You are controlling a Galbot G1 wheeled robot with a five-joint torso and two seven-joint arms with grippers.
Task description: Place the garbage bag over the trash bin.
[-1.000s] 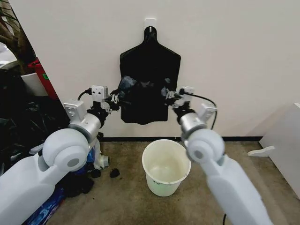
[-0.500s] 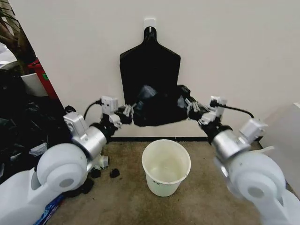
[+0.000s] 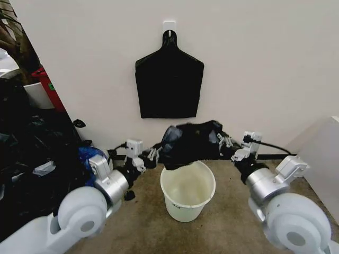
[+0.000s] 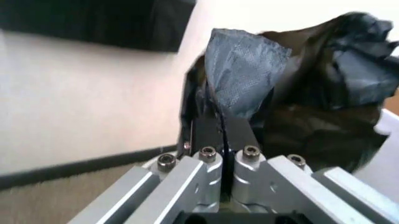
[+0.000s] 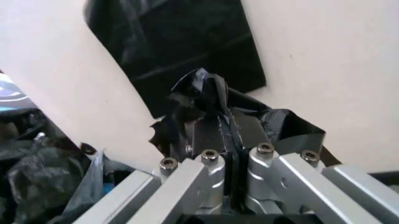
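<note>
- The left pincer [image 3: 157, 153] is pressed together on one edge of the garbage bag [image 3: 192, 144]; in the left wrist view its fingers [image 4: 209, 133] meet with a grey-sheened fold of the garbage bag [image 4: 293, 102] pinched between them.
- The right pincer [image 3: 224, 144] is likewise clamped on the opposite edge; the right wrist view shows its fingers [image 5: 209, 133] closed around a crumpled tuft of the garbage bag [image 5: 206, 95].
- Between the two pincers the bag hangs as a bunched, glossy black mass, held in the air just above the far rim of the trash bin [image 3: 187, 189], its lowest fold close to or brushing that rim; contact cannot be told.
- The trash bin stands upright on the brown floor [image 3: 148, 227] with its mouth open and its near rim uncovered.
- Floor to the front and right of the bin is open; the white furniture [image 3: 323, 164] stands well apart at the right edge.
- To the robot's left the room is tighter: dark clutter [image 3: 32, 148] and a blue plastic bag [image 3: 91, 155] lie near the left arm.
- Behind the bag, a flat black bundle [image 3: 169, 84] with a narrow neck hangs on the wall [image 3: 265, 69] from a white hook [image 3: 169, 24], apart from the held bag.
- The head view gives the bin and both arms together; the wrist views give the pinch itself, and the right one shows the wall bundle [image 5: 174, 51] close behind the tuft.
</note>
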